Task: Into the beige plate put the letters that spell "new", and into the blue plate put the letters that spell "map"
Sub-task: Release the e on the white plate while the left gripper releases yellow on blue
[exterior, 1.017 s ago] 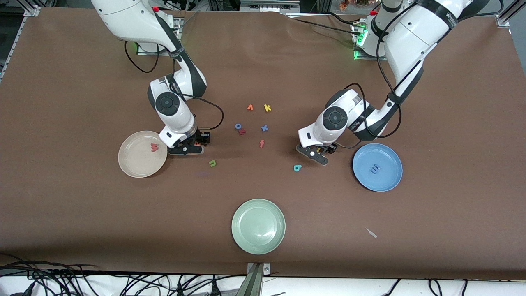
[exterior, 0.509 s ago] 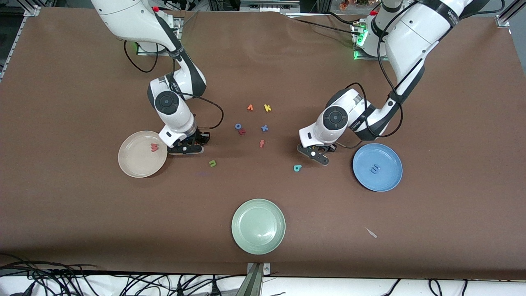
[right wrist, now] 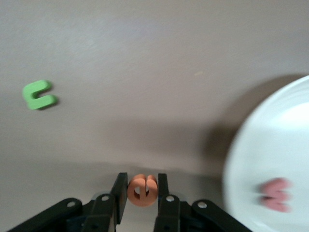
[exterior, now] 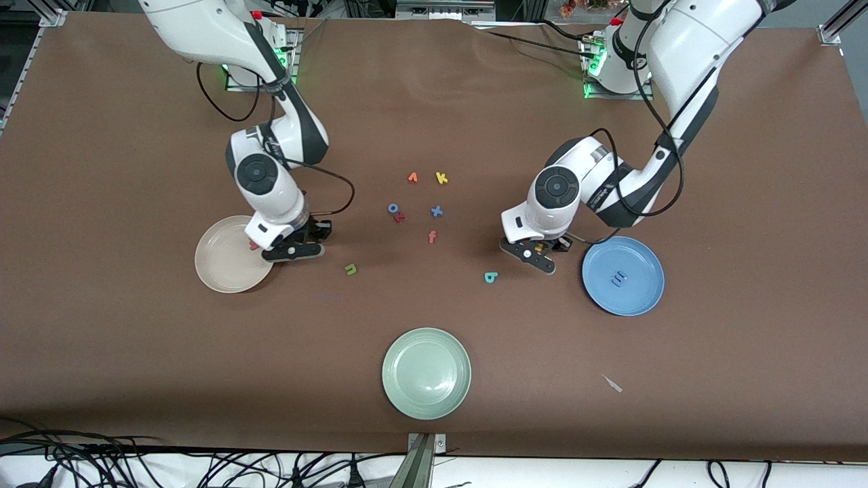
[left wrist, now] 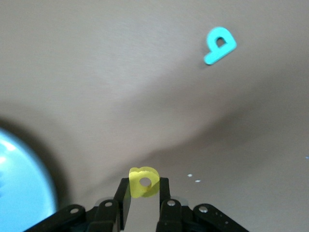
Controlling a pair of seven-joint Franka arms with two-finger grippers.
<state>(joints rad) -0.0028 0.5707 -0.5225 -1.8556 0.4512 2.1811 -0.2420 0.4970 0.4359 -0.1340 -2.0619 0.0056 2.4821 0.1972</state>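
My right gripper (exterior: 293,249) is shut on the orange e (right wrist: 142,190) and hangs over the table at the rim of the beige plate (exterior: 220,268). The pinkish-red w (right wrist: 276,194) lies in that plate. The green n (exterior: 350,269) lies on the table toward the middle. My left gripper (exterior: 539,254) is shut on the yellow a (left wrist: 144,182), above the table between the teal p (exterior: 491,276) and the blue plate (exterior: 641,261). The blue m (exterior: 618,278) lies in the blue plate.
A pale green plate (exterior: 426,373) sits nearer the front camera, mid-table. Loose letters cluster in the middle: an orange one (exterior: 412,177), yellow k (exterior: 441,178), blue o (exterior: 392,208), red r (exterior: 400,217), blue x (exterior: 437,211), orange-red f (exterior: 432,236). A white scrap (exterior: 612,383) lies near the front edge.
Both grippers closed on their letters and lifted them off the table. The right one shifted toward the beige plate, the left one toward the blue plate.
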